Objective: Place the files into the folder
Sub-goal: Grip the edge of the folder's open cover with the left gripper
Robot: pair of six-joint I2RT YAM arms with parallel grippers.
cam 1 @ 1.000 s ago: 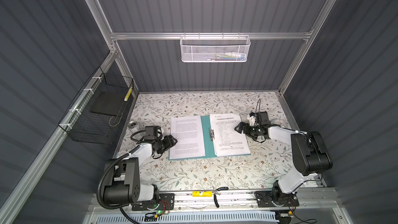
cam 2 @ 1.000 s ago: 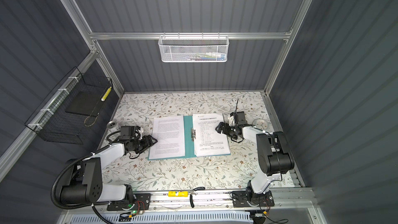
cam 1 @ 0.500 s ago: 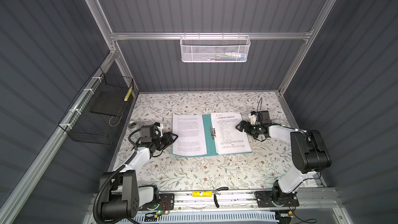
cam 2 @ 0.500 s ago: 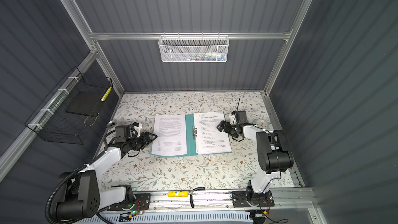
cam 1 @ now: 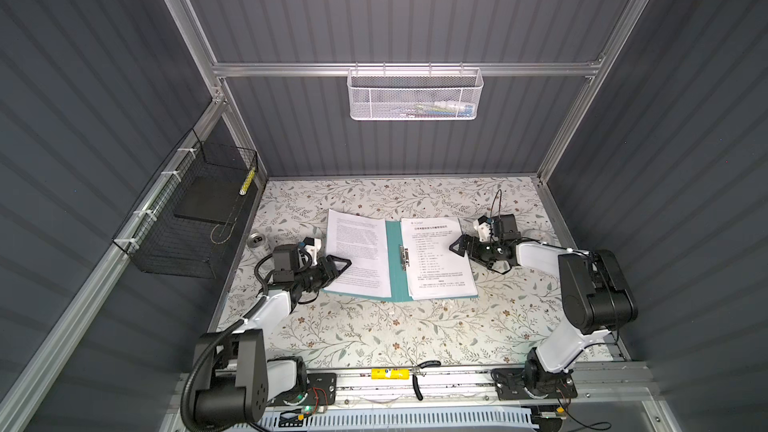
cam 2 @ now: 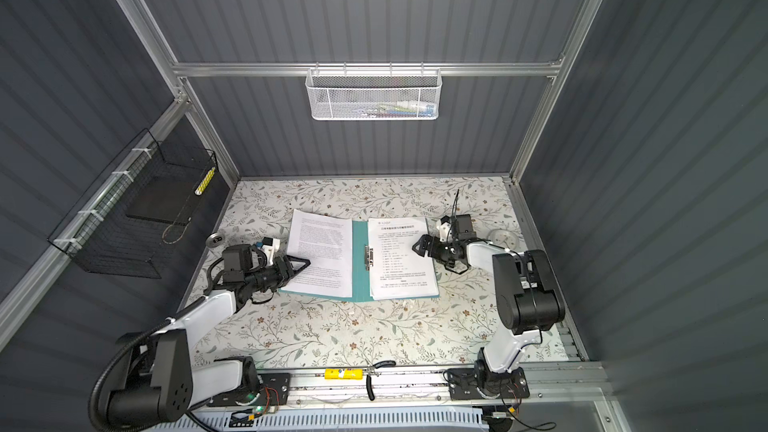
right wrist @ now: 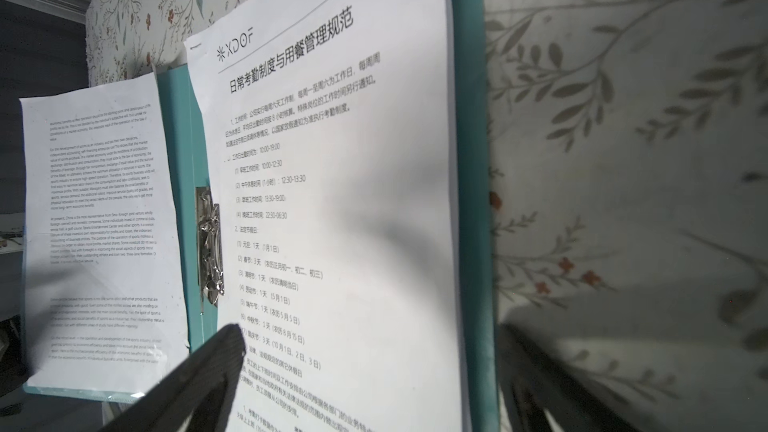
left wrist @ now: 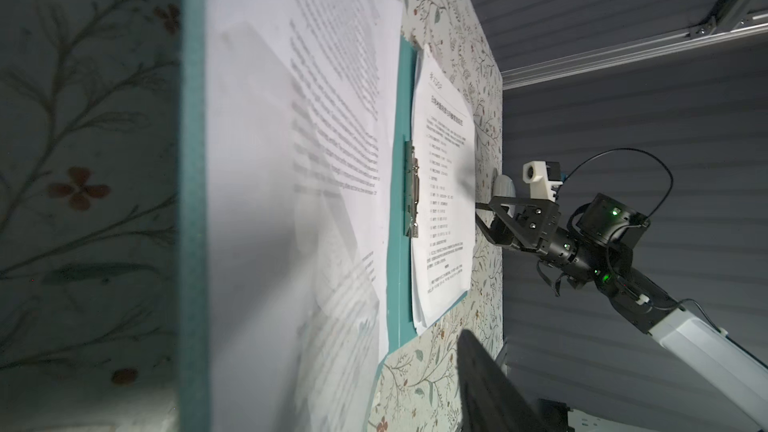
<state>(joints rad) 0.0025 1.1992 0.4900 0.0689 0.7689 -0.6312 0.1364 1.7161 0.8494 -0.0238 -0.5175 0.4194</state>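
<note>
- The teal folder (cam 1: 393, 278) lies open, inside up, in the middle of the table (cam 1: 374, 326). Its metal clip bar (cam 1: 403, 254) runs along the spine.
- The files are split. A headed sheet (cam 1: 438, 259), with at least one more under it, lies on the right half just beside the clip bar. Whether the bar grips them I can't make out.
- One loose sheet (cam 1: 357, 251) of dense text lies on the left cover, a little skewed to it.
- The left gripper (cam 1: 341, 263) is raised at the outer edge of the left cover, tips overlapping the loose sheet's margin.
- In its wrist view one finger (left wrist: 482, 371) shows above the paper and the teal edge runs close across the lens. The other finger is out of sight. The jaws look partway apart, but I cannot tell whether they pinch cover or paper.
- The right gripper (cam 1: 458, 250) sits at the outer edge of the headed sheet, jaws spread wide, holding nothing. Its wrist view shows one finger (right wrist: 208, 363) over the page and the other out on the table side.
- My read: all the papers are on the folder, so this is either the closing stage or a last shift of the loose sheet onto the stack. What shows doesn't settle which.
- Next move, as I judge it: the left side needs a sure pinch on the cover edge. Then it needs a slow swing over the spine, so the loose sheet doesn't slide off.
- The right gripper should steady the stack and clear out before the cover lands.
</note>
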